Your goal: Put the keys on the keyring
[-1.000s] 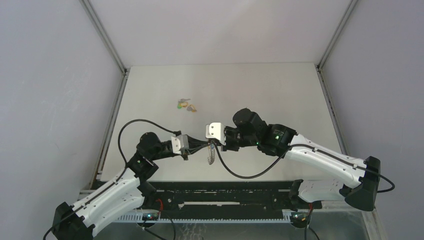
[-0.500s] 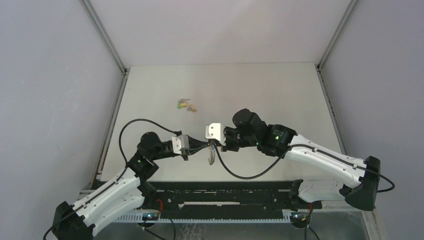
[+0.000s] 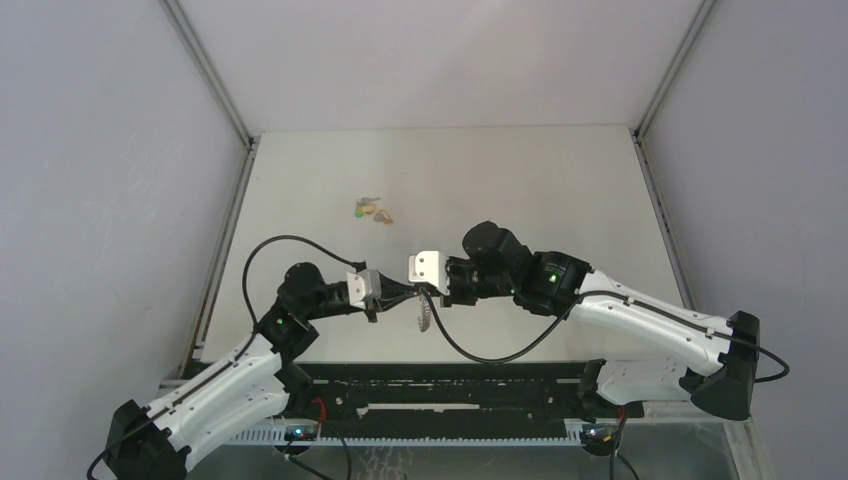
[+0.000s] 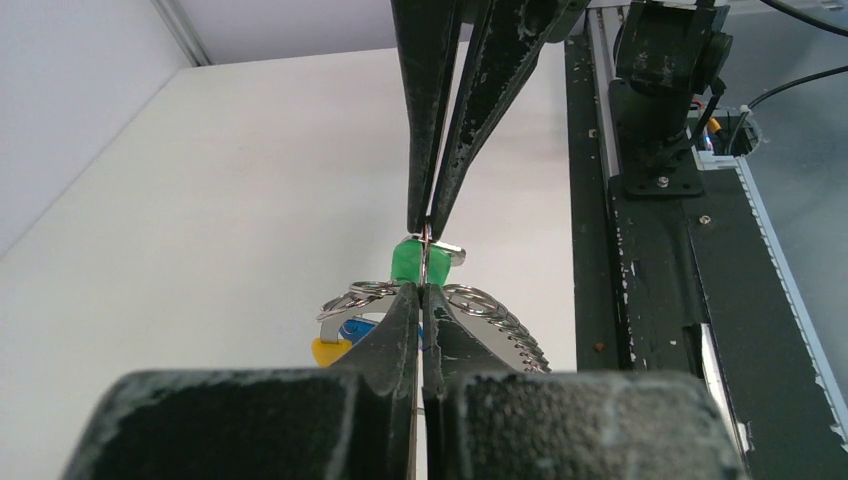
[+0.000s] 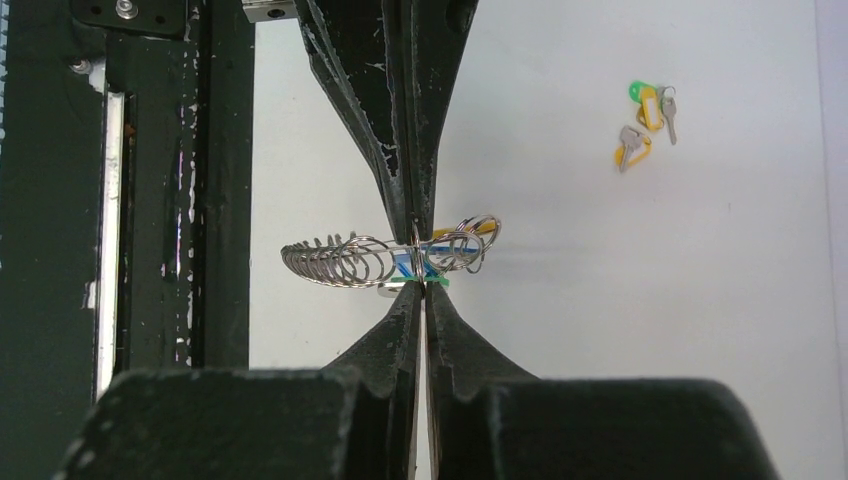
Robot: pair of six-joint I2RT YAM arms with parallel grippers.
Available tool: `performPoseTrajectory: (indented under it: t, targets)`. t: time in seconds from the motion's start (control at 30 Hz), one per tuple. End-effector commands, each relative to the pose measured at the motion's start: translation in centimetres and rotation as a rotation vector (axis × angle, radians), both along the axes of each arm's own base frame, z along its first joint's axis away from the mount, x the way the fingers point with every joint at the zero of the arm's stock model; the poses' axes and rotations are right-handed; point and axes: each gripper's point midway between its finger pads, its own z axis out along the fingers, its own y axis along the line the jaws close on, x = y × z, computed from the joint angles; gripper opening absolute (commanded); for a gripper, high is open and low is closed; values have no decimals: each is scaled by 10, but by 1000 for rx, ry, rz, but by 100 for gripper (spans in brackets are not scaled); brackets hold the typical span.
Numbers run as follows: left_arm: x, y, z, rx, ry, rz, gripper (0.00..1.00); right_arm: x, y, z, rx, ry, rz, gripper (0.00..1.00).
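Note:
The keyring [image 3: 424,312], a silvery coiled ring, hangs between my two grippers above the table's near middle. My left gripper [image 3: 406,292] is shut on its thin wire; in the left wrist view its tips [image 4: 422,292] pinch the wire just below a green key [image 4: 408,262]. My right gripper [image 3: 433,290] is shut on the same wire from the other side [image 5: 420,287]. A yellow key [image 4: 326,351] and a blue key [image 4: 352,327] hang on the ring's left. The coils [image 5: 338,260] spread toward the rail. More loose keys [image 3: 372,211] lie on the table.
The loose keys, green and yellow-headed, also show in the right wrist view [image 5: 641,123], far from the grippers. The black base rail [image 3: 450,395] runs along the near edge. Grey walls enclose the white table [image 3: 540,180] on three sides.
Both grippers and the ring between them have stayed nearly in place. Both grips stay the same.

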Motion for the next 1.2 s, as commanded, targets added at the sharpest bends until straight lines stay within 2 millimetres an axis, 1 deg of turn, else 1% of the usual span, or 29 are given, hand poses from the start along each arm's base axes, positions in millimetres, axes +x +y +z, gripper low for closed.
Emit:
performPoseTrajectory:
  t: [0.0, 0.17, 0.33, 0.43, 0.7, 0.93, 1.17]
  targets:
    - [2, -4, 35, -38, -65, -10, 0, 0, 7, 24, 76, -56, 13, 0]
    - [5, -3, 36, -41, -62, 6, 0, 0, 7, 22, 63, -62, 14, 0]
    - [11, -1, 42, -72, -52, 53, 0, -1, 6, 13, 13, -57, 14, 0]
    - [12, 0, 47, -99, -39, 72, 0, -1, 5, 8, -13, -72, 7, 0]
    - [18, 0, 49, -113, -4, 102, 0, 1, 3, 1, -75, -132, -13, 0]
    - [16, 1, 57, -144, -6, 97, 0, 5, 2, -8, -121, -153, -30, 0]
    - [15, 2, 61, -174, 0, 98, 0, 7, 3, -13, -140, -159, -41, 0]
